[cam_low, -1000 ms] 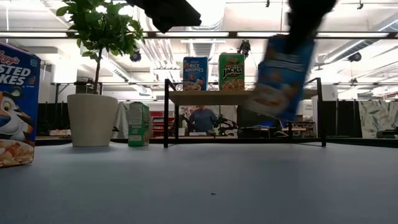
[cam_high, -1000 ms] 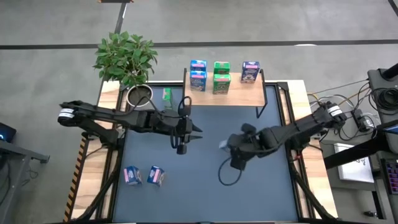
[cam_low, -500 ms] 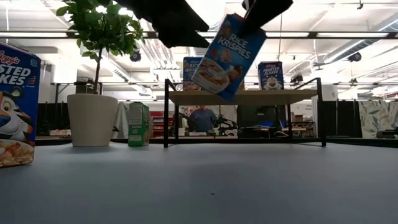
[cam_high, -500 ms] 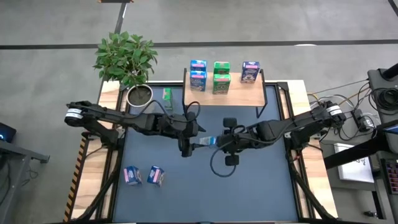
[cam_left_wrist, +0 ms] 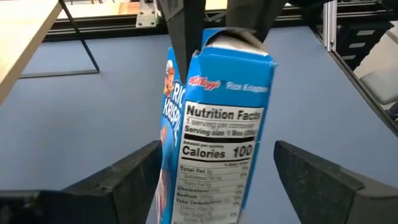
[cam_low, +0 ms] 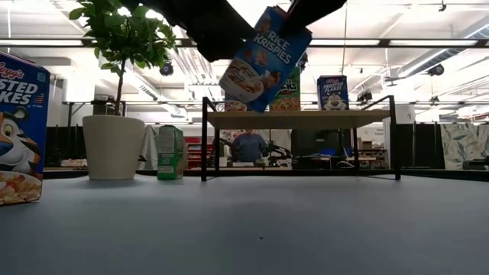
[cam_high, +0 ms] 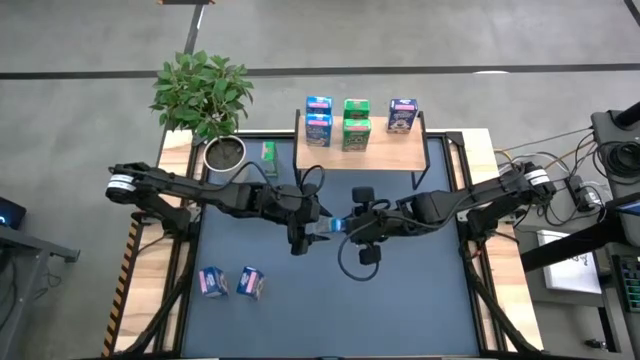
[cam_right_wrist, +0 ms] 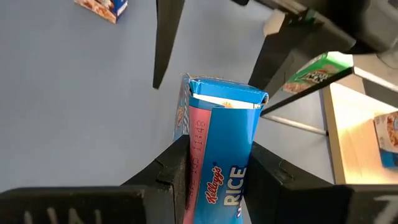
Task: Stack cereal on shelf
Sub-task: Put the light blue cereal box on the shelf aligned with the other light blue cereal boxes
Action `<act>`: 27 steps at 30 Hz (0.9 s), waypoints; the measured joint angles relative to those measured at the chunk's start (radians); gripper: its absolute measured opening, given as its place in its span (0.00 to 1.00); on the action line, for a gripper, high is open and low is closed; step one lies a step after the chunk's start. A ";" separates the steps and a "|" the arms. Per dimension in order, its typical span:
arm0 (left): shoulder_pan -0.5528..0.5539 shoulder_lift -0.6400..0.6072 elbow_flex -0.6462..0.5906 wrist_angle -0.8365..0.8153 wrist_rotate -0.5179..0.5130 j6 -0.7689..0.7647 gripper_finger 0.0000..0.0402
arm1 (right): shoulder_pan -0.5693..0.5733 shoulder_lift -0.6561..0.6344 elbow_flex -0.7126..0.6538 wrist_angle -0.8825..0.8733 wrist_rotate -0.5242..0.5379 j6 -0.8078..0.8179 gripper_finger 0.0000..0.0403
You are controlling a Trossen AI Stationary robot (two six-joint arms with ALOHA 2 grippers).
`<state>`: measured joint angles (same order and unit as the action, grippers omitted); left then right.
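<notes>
— Well, what does your overhead camera give you?

— Your right gripper point(cam_high: 345, 224) and left gripper point(cam_high: 316, 226) meet nose to nose over the middle of the blue mat point(cam_high: 420, 300), a light blue Rice Krispies box point(cam_high: 334, 226) between them. Five cereal boxes point(cam_high: 318, 129) stand on the shelf point(cam_high: 390, 152), and two more boxes point(cam_high: 230, 282) lie near the mat's front left corner. A green box point(cam_high: 268, 152) stands by the potted plant point(cam_high: 205, 95).

— And from your table-level camera?

— You see the Rice Krispies box point(cam_low: 263, 59) tilted in the air, well above the mat and in front of the shelf point(cam_low: 298, 119). A big Frosted Flakes box point(cam_low: 21, 126) fills the left edge.

— Your left wrist camera?

— The left gripper's fingers point(cam_left_wrist: 127, 180) stand spread apart on either side of the box point(cam_left_wrist: 214, 146), not touching it.

— Your right wrist camera?

— The right gripper's fingers point(cam_right_wrist: 177, 171) are clamped on the box point(cam_right_wrist: 221, 149), one against each side, holding it.
</notes>
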<state>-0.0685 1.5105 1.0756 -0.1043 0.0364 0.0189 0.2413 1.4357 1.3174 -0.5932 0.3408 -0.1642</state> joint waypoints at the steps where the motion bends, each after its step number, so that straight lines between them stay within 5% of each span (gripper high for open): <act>1: 0.000 0.000 -0.001 0.000 -0.004 0.005 0.71 | 0.000 0.000 0.000 0.006 0.000 -0.004 0.27; 16: -0.003 0.000 -0.001 -0.021 -0.055 0.017 0.38 | 0.000 0.000 0.001 0.032 0.000 -0.012 0.38; 27: -0.020 -0.003 -0.014 0.044 -0.059 0.021 0.33 | 0.000 -0.005 0.126 -0.046 -0.005 -0.026 0.55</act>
<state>-0.0881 1.5076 1.0612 -0.0603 -0.0223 0.0398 0.2417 1.4302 1.4437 -0.6391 0.3354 -0.1901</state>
